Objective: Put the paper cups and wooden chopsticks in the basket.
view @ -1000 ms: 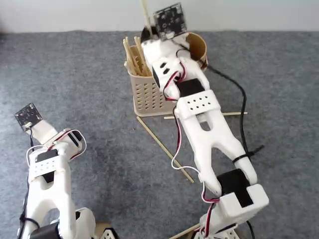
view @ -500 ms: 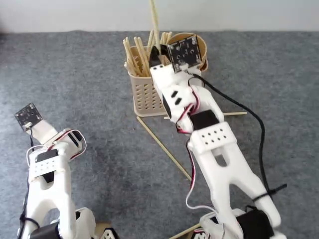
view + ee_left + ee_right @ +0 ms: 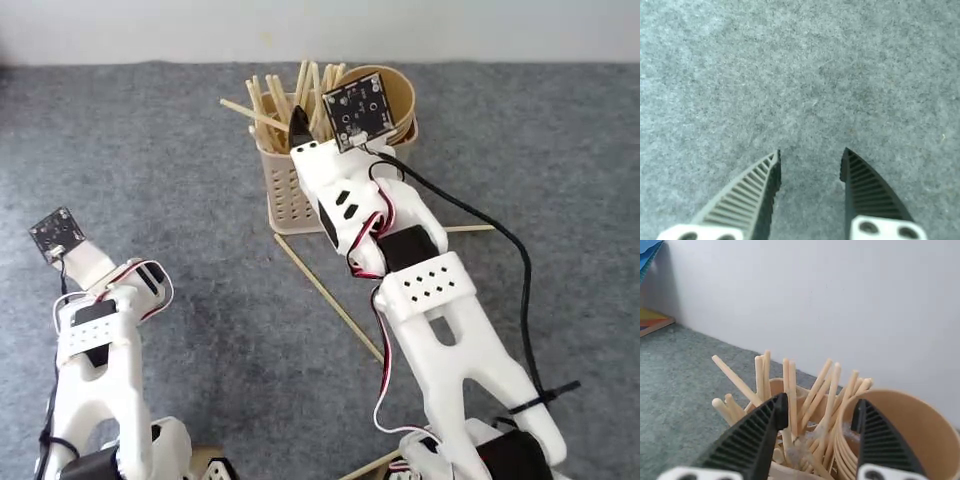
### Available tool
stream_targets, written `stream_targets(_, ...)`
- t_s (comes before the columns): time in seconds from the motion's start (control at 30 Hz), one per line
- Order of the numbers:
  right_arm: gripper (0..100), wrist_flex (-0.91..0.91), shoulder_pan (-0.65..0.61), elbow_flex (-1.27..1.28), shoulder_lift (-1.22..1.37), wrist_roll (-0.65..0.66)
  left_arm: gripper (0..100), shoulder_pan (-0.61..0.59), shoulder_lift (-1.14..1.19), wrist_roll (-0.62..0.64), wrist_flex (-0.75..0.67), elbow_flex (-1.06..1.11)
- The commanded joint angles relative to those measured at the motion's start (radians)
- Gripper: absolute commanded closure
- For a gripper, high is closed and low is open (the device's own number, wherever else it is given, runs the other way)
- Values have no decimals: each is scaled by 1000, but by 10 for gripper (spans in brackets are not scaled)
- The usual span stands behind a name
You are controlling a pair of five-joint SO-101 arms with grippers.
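Grey, felt-like fabric covered the worktop (image 3: 150,150). Near the upper middle of the high view we saw the beige perforated plastic basket (image 3: 290,205) standing upright. A bundle of pale wooden chopsticks (image 3: 275,105) stood in its left part, fanned out above the rim, with one stick leaning far toward the upper left. Just right of the bundle sat a nested stack of brown paper cups (image 3: 398,92), mouth up. The right arm (image 3: 420,290) covered the stack's lower part, so we could not tell how it met the basket wall. The right end effector (image 3: 821,407) hung directly above the chopsticks and the near edge of the cups. Its black ribbed fingers were spread apart with nothing gripped, and the stick tips showed between them.

Three sticks lay on the fabric outside the basket. A long loose chopstick (image 3: 330,295) ran diagonally from the basket's lower left corner toward the lower middle of the frame. A second chopstick (image 3: 470,229) lay level at the right, partly under the arm. A third chopstick (image 3: 368,465) showed at the bottom edge beside the arm's base.

The left arm (image 3: 95,340) stood at the lower left of the high view, well apart from the basket. The left end effector (image 3: 810,156) had its fingers spread over bare fabric and held nothing.
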Motion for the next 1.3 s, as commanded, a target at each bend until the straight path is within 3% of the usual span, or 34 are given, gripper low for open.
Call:
stream_targets(0.0,777,74,1,-8,-31,-3,811,-2,-28,-11,-18,-25)
stream_targets(0.07,812,97,-4,-9,-71,-3,811,-2,-28,-11,-18,-25)
stream_targets(0.2,998,101,-25,-9,-131,-3,811,-2,-28,-11,-18,-25)
stream_targets(0.47,930,107,-30,-37,-176,-2,811,-2,-28,-11,-18,-25)
stream_targets(0.67,771,214,-93,-180,-111,5,811,-2,-28,-11,-18,-25)
stream_targets(0.83,768,334,-154,-359,21,54,811,-2,-28,-11,-18,-25)
stream_targets(1.27,768,346,-179,-674,410,153,811,-2,-28,-11,-18,-25)
